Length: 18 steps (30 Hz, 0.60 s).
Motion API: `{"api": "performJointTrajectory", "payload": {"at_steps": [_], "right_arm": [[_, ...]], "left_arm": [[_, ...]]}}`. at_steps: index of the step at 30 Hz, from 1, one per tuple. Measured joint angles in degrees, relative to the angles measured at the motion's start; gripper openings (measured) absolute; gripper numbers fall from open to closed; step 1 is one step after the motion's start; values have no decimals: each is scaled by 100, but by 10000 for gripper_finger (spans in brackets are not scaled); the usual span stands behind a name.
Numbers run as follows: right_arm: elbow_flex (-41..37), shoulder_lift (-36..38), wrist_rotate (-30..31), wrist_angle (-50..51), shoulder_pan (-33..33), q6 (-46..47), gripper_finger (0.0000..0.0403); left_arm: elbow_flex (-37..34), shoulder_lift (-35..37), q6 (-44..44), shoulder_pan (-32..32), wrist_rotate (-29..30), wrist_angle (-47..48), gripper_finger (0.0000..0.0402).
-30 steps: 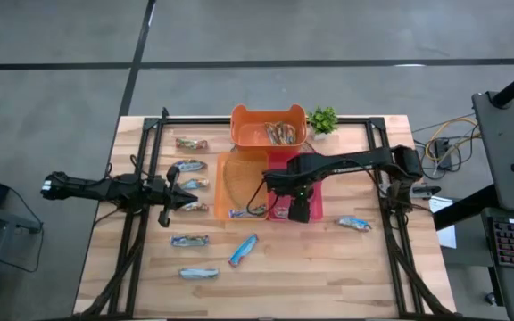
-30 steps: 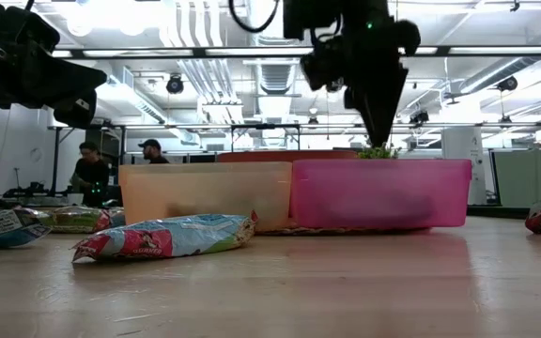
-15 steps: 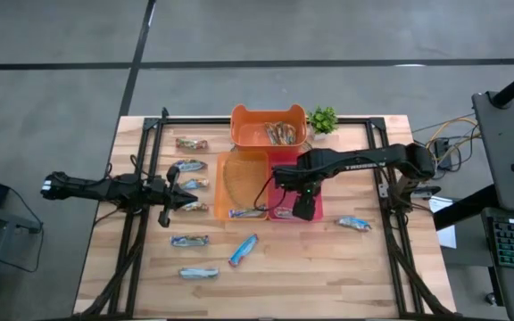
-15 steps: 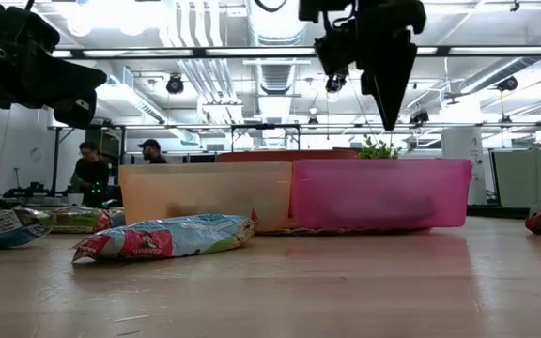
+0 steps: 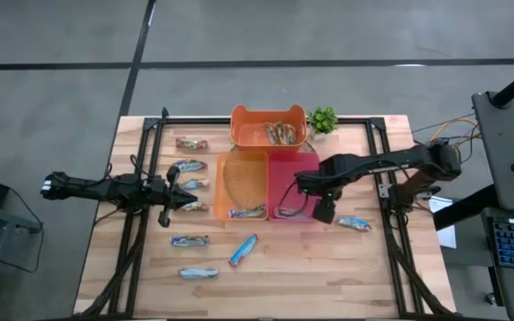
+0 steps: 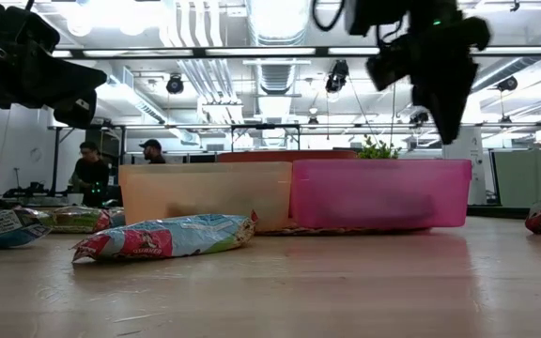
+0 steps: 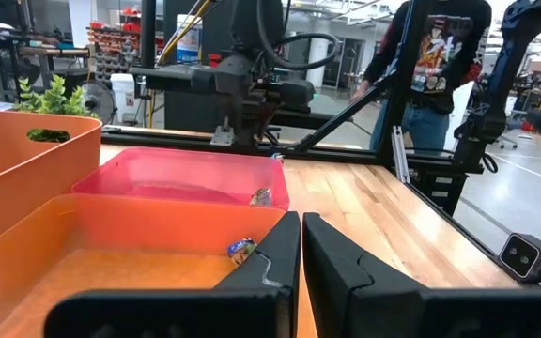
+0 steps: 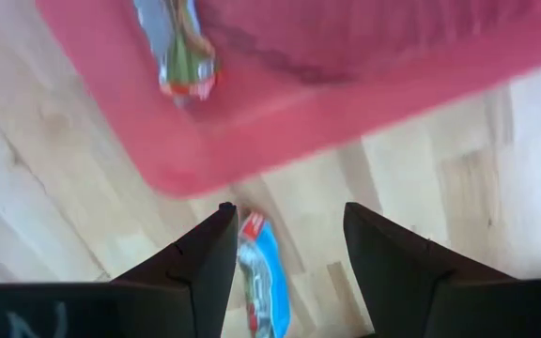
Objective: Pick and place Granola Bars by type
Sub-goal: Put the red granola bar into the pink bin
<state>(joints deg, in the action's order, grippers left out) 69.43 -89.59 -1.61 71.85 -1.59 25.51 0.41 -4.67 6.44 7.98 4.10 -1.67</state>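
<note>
Granola bars in shiny wrappers lie flat on the wooden table: several on its left half (image 5: 190, 166), one blue bar (image 5: 244, 250) near the middle, and one blue bar (image 5: 355, 223) on the right. Others lie in the pale orange bin (image 5: 246, 212), the pink bin (image 5: 286, 212) and the far orange bin (image 5: 281, 134). My right gripper (image 5: 324, 209) hangs open above the table at the pink bin's near right corner. Its wrist view shows the blue bar (image 8: 259, 282) below its fingers (image 8: 286, 221). My left gripper (image 5: 175, 198) waits shut among the left bars.
The three bins stand together at the table's middle and far side; the pink bin (image 6: 380, 192) and the pale orange bin (image 6: 205, 195) rise as walls in the low view. A small potted plant (image 5: 323, 119) stands by the far orange bin. Bare wood lies along the near edge.
My right gripper has moved from above the pink bin toward the table's right edge, and now hangs beside the bin's corner, close to the blue bar on the right.
</note>
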Motion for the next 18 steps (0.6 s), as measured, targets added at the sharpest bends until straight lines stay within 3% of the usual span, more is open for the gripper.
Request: {"api": "performJointTrajectory", "payload": {"at_steps": [10,18], "right_arm": [[-956,867,-354,-9,-464,335,192],[-1500,1122,-492,-41,-741,773,261]], "left_arm": [[2,2,0,-2,-2,0,0],[2,0,0,-2,-2,0,0]]}}
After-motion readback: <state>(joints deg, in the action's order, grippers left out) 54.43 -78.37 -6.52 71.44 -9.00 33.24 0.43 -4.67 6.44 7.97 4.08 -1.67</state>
